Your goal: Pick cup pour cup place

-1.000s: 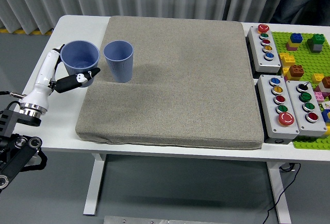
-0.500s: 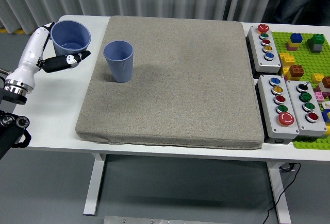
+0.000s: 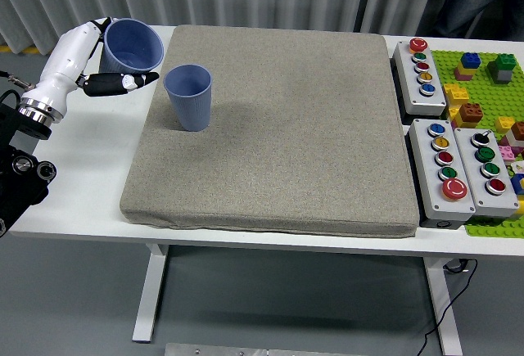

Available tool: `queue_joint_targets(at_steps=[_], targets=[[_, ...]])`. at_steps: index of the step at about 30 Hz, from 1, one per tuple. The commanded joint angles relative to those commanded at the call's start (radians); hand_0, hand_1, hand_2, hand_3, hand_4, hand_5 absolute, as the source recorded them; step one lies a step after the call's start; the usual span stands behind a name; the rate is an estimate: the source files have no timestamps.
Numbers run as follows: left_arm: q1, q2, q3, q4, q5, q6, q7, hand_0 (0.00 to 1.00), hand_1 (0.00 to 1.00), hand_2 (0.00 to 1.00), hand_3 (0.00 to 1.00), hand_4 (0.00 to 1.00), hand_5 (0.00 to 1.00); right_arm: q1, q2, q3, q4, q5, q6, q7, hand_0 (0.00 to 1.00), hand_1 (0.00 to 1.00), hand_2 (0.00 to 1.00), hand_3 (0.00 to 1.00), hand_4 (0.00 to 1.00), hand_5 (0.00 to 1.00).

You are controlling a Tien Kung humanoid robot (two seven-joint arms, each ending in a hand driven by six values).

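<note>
Blue cups: two, a held cup (image 3: 131, 45) and a standing cup (image 3: 189, 96)
Grey mats: one (image 3: 278, 127)
Button boxes: three (image 3: 421, 67) (image 3: 442, 172) (image 3: 490, 168) (all at the worktop's right side)
Green brick baseplates: one (image 3: 483, 82)
Robot hands in view: one, the left hand (image 3: 98, 65)

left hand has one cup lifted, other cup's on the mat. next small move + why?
Probably swing the held cup right and tip it further over the standing cup. The left hand grips it raised, up-left of the standing cup, mouth leaning that way, but its rim isn't yet above the upright, open target on the grey mat.
</note>
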Motion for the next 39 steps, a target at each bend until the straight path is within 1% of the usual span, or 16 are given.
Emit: queue_joint_targets(at_steps=[2,4,6,8,11,16,21,22,26,30,31,33,36,39], targets=[[-0.013,0.002,0.012,0.012,0.003,0.002,0.003,0.527,0.467,0.493,0.537,0.840,0.098,0.002,0.000,-0.002,0.000,0.004,-0.001,0.000,0.647,0.637,0.551,0.588,0.002,0.053],[-0.040,0.008,0.047,0.033,0.019,0.006,0.015,0.525,0.466,0.493,0.537,0.840,0.099,0.004,-0.001,-0.004,-0.001,0.007,-0.001,0.002,0.646,0.637,0.551,0.588,0.002,0.054],[-0.058,0.012,0.071,0.045,0.028,0.006,0.020,0.525,0.466,0.493,0.537,0.840,0.099,0.005,-0.001,-0.005,-0.001,0.008,-0.001,0.002,0.646,0.637,0.551,0.588,0.002,0.054],[-0.067,0.014,0.083,0.051,0.028,0.005,0.022,0.525,0.466,0.493,0.537,0.840,0.099,0.006,-0.001,-0.006,-0.001,0.011,-0.002,0.001,0.646,0.637,0.551,0.588,0.002,0.054],[-0.102,0.018,0.114,0.075,0.051,-0.003,0.031,0.525,0.466,0.493,0.536,0.840,0.098,0.008,-0.002,-0.008,-0.001,0.013,-0.001,0.001,0.647,0.637,0.551,0.588,0.002,0.055],[-0.143,0.022,0.154,0.102,0.067,-0.012,0.037,0.525,0.467,0.490,0.535,0.840,0.098,0.011,-0.003,-0.010,-0.001,0.016,-0.002,0.001,0.646,0.637,0.552,0.588,0.002,0.055],[-0.166,0.024,0.172,0.117,0.088,-0.018,0.043,0.525,0.467,0.490,0.535,0.840,0.098,0.011,-0.003,-0.011,-0.001,0.019,-0.002,0.001,0.646,0.637,0.552,0.588,0.002,0.055],[-0.168,0.025,0.173,0.118,0.090,-0.019,0.043,0.526,0.464,0.488,0.532,0.848,0.111,0.012,-0.003,-0.011,-0.001,0.019,-0.002,0.001,0.647,0.637,0.551,0.588,0.002,0.054],[-0.184,0.025,0.188,0.130,0.120,-0.024,0.050,0.526,0.464,0.488,0.532,0.848,0.111,0.015,-0.005,-0.012,-0.001,0.022,-0.003,0.000,0.647,0.637,0.551,0.588,0.002,0.054],[-0.196,0.026,0.199,0.140,0.153,-0.027,0.058,0.525,0.465,0.487,0.532,0.849,0.113,0.017,-0.005,-0.013,-0.001,0.022,-0.002,0.001,0.647,0.636,0.551,0.588,0.002,0.056],[-0.203,0.027,0.203,0.143,0.177,-0.028,0.063,0.525,0.465,0.487,0.532,0.849,0.113,0.017,-0.006,-0.013,-0.001,0.023,-0.003,0.000,0.647,0.636,0.551,0.588,0.002,0.056],[-0.204,0.027,0.205,0.144,0.184,-0.029,0.064,0.525,0.465,0.487,0.532,0.849,0.113,0.017,-0.006,-0.013,-0.001,0.023,-0.003,0.000,0.647,0.636,0.551,0.588,0.002,0.056],[-0.222,0.030,0.220,0.145,0.235,-0.039,0.078,0.524,0.463,0.486,0.532,0.849,0.115,0.018,-0.006,-0.014,-0.001,0.023,-0.003,0.000,0.647,0.636,0.551,0.588,0.002,0.055],[-0.230,0.031,0.228,0.144,0.249,-0.043,0.082,0.524,0.463,0.486,0.532,0.849,0.115,0.017,-0.006,-0.013,-0.001,0.023,-0.003,0.001,0.647,0.636,0.551,0.588,0.002,0.055]])
